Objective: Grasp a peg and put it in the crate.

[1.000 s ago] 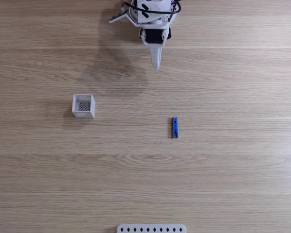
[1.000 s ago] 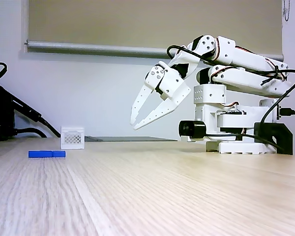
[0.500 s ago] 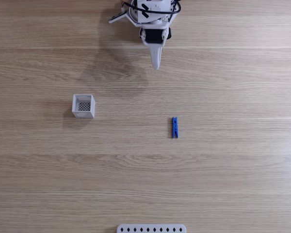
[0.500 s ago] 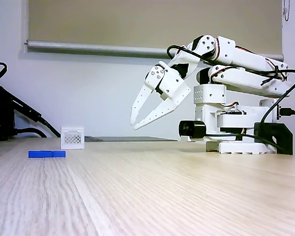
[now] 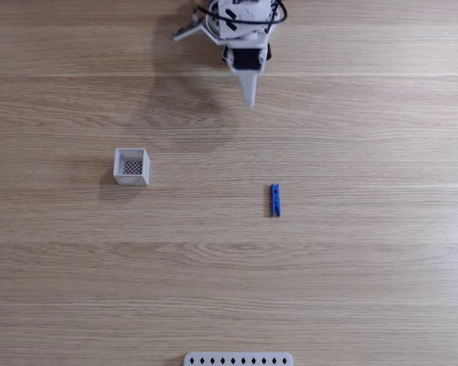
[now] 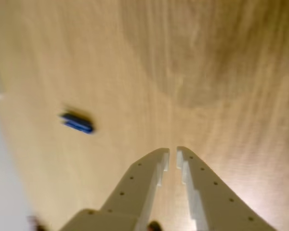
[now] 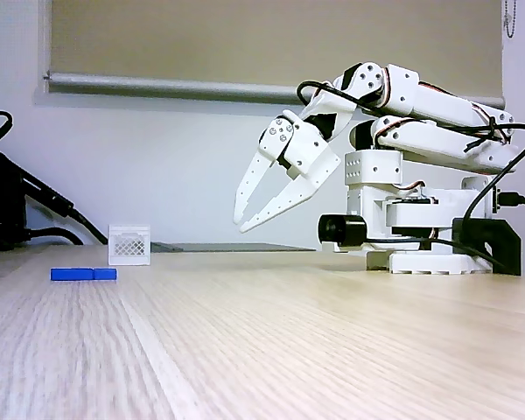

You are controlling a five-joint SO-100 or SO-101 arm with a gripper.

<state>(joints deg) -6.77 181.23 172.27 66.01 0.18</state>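
In a fixed view the peg (image 7: 84, 274) lies flat on the wooden table (image 7: 271, 341), nearest the camera, with the crate (image 7: 129, 245) farther back and well apart. It looks light, stiff and slim; a pinch across its 2 long sides near the middle should hold best. Beyond, the gripper (image 7: 239, 223) hangs above the table, empty, fingers slightly parted

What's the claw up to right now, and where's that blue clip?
Claw empty, raised above table, tips nearly together. Blue peg flat on table, untouched. Crate stands apart, empty. Nothing between.
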